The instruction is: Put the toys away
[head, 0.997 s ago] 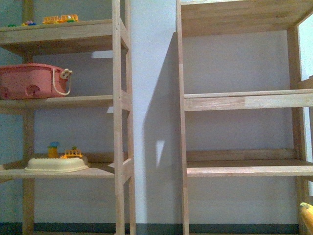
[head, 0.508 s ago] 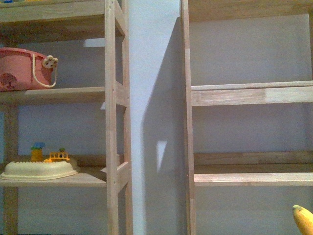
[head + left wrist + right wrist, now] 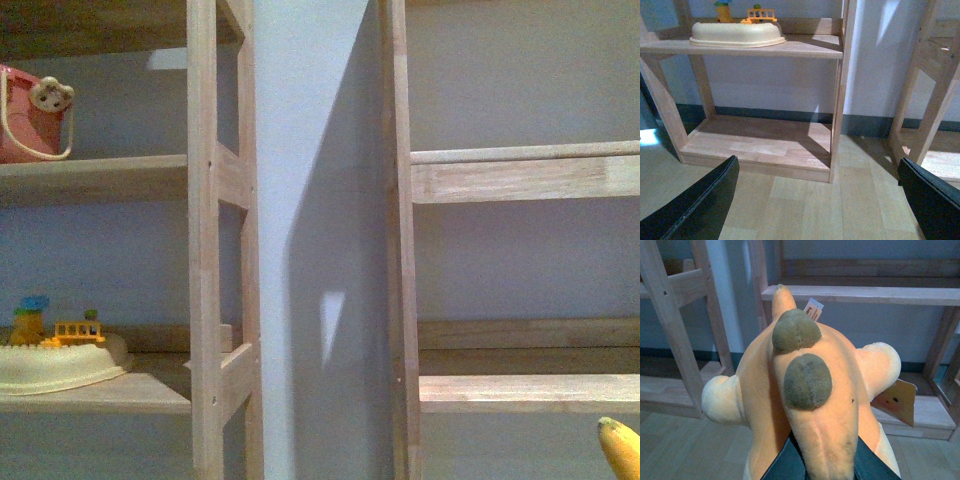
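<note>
Right gripper (image 3: 826,461) is clamped on the plush toy (image 3: 810,390), its dark fingers (image 3: 782,465) pressing in from either side of the soft orange-yellow body. In the right wrist view the toy fills the middle, with two round olive-brown patches along its ridge, pale rounded limbs out to each side, a white tag (image 3: 813,310) near its pointed tip and an orange hang tag (image 3: 896,401) beside one limb. It hangs off the floor in front of the right shelf unit (image 3: 520,180); the front view shows only a yellow tip of it in the lower right corner, below that unit's lower board. Left gripper (image 3: 815,200) is spread wide with nothing between its fingers, above the wooden floor (image 3: 850,190) near the left shelf unit (image 3: 205,250). On that unit a pale yellow dome (image 3: 60,365) carrying small colourful figures sits on the lower board, and a pink basket (image 3: 25,120) with a rope handle stands on the board above. A pale wall (image 3: 320,150) shows between the two units.
</note>
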Motion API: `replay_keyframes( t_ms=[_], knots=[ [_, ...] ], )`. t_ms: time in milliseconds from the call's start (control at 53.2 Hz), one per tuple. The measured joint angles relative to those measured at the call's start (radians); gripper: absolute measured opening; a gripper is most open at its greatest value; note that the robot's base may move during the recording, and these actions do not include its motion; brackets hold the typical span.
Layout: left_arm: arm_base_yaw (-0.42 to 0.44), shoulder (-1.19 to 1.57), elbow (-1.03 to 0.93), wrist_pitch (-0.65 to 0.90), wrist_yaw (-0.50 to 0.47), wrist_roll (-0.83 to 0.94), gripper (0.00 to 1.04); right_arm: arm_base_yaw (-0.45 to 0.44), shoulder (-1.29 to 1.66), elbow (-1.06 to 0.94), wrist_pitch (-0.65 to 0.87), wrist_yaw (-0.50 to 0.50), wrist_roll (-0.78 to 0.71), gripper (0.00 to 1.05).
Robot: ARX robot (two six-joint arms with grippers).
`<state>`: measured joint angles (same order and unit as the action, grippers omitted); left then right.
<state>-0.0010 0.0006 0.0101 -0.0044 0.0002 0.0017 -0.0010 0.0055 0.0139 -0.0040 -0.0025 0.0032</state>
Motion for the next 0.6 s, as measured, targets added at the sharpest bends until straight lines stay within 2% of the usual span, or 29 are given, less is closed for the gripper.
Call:
replay_keyframes(
  t_ms=[526,564,602],
  knots=[
    [0.000,0.000,0.000,0.000,0.000,0.000,0.98,0.000,0.000,0.000,0.000,0.000,0.000,0.06],
    [0.000,0.000,0.000,0.000,0.000,0.000,0.98,0.005,0.001,0.000,0.000,0.015,0.005,0.06],
    [0.000,0.000,0.000,0.000,0.000,0.000,0.98,0.025,0.008,0.000,0.000,0.076,0.021,0.06]
  ],
)
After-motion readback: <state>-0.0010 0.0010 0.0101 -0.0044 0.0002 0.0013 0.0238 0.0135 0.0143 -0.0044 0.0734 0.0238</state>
